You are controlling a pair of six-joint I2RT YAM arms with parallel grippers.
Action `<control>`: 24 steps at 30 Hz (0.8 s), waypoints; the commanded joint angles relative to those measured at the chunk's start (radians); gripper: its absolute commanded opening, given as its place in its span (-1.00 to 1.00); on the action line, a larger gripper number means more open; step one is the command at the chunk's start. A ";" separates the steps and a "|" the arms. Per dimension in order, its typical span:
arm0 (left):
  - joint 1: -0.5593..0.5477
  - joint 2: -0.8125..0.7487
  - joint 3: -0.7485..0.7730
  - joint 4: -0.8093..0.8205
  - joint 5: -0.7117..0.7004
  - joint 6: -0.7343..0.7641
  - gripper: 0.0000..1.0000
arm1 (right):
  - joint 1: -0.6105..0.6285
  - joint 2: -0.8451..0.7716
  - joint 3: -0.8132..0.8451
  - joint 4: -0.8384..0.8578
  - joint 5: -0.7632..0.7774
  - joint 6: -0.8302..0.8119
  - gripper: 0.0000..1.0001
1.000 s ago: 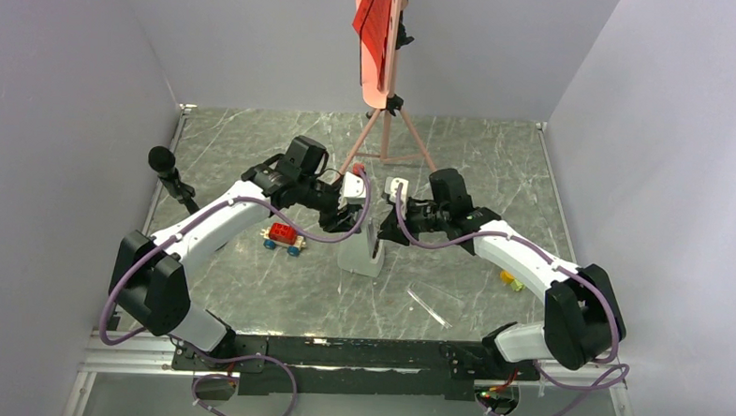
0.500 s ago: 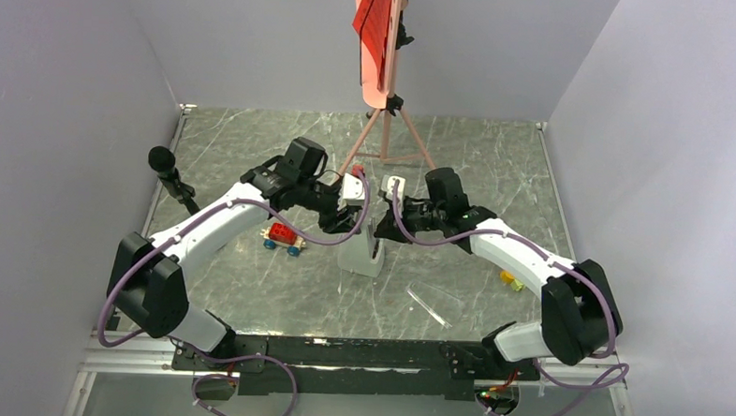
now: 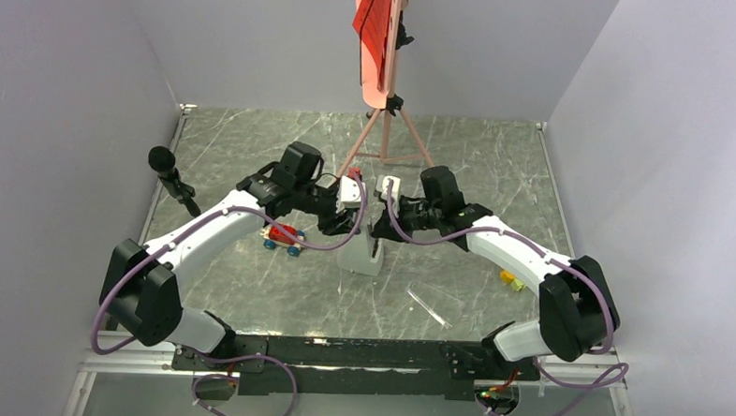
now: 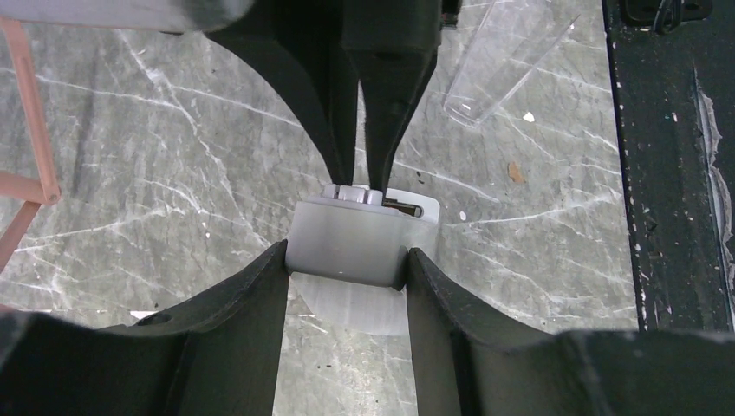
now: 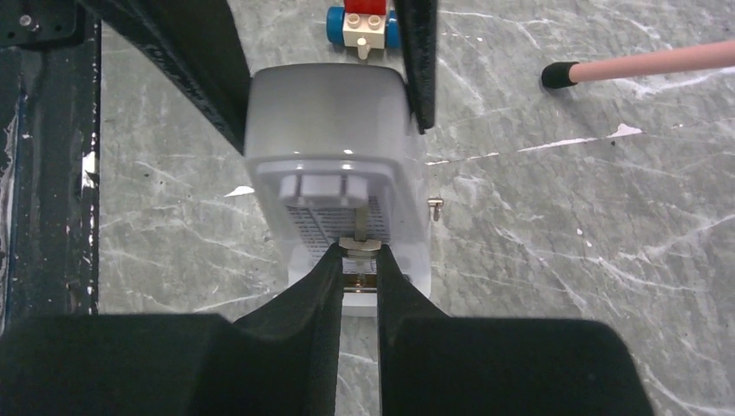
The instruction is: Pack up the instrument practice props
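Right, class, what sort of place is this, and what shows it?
Probably a robot lab test cell, not a music room: left arm and right arm bolted at a table edge, bare grey walls boxing it in, and staged props like the music stand and metronome.

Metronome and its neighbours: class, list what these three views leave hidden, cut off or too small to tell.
Metronome, top view: upper part hidden by the left gripper and right gripper.
Toy car, right wrist view: cut off by the top edge.
Red sheet, top view: print too small to read.
Clear stick, left wrist view: one end cut off by the top edge.
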 commanded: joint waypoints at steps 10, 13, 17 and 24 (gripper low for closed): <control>-0.010 -0.017 -0.076 0.168 -0.151 -0.046 -0.68 | 0.094 -0.034 0.019 -0.034 -0.064 -0.109 -0.92; -0.010 -0.026 -0.090 0.197 -0.180 -0.068 -0.52 | 0.093 -0.041 0.024 -0.044 -0.066 -0.110 -0.91; -0.009 -0.060 -0.134 0.264 -0.201 -0.081 -0.09 | 0.091 -0.040 0.023 -0.049 -0.062 -0.097 -0.59; -0.010 -0.096 -0.138 0.258 -0.166 -0.079 0.38 | 0.056 -0.087 0.052 -0.096 -0.020 -0.032 0.28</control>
